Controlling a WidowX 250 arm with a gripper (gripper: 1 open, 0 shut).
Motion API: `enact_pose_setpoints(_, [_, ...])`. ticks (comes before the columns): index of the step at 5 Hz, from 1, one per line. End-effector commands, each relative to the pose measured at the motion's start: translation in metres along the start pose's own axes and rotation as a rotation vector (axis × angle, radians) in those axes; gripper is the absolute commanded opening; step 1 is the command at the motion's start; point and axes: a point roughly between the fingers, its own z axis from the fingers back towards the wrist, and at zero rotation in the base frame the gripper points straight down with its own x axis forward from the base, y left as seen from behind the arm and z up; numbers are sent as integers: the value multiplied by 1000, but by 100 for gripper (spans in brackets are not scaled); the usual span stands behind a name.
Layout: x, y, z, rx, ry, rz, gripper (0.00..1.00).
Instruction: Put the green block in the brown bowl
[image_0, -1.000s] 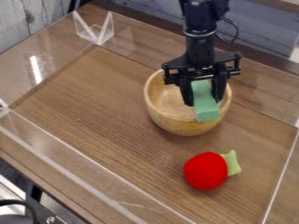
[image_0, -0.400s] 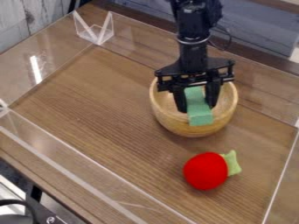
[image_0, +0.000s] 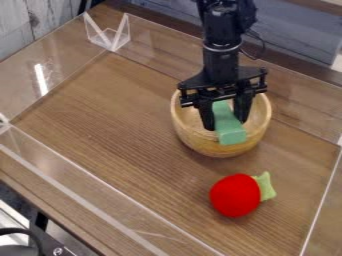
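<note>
The brown bowl (image_0: 201, 140) sits right of centre on the wooden table. The green block (image_0: 234, 129) is held tilted over it, its near end sticking out over the front rim. My gripper (image_0: 225, 108) points straight down over the bowl, its black fingers (image_0: 246, 106) above the rim. The jaws are shut on the upper part of the green block. The block's lower end is above the bowl's front rim; whether it touches I cannot tell.
A red round toy with a green leaf (image_0: 238, 194) lies on the table in front of the bowl. A clear plastic wall (image_0: 80, 190) borders the tabletop at left and front. A small clear stand (image_0: 107, 33) sits at the back left.
The gripper with the block and the bowl beneath it shifted slightly between the oldest frame and now; the block turned slightly in the jaws over the last half second.
</note>
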Motion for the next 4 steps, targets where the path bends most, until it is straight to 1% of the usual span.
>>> enact_pose_setpoints(1, [5, -13, 31, -70, -40, -82, 100])
enact_pose_setpoints(2, [4, -15, 40, -81, -23, -147, 100])
enact_pose_setpoints(3, [4, -26, 52, -109, -15, -184, 100])
enact_pose_setpoints(4, [8, -29, 71, -146, -20, -225, 100])
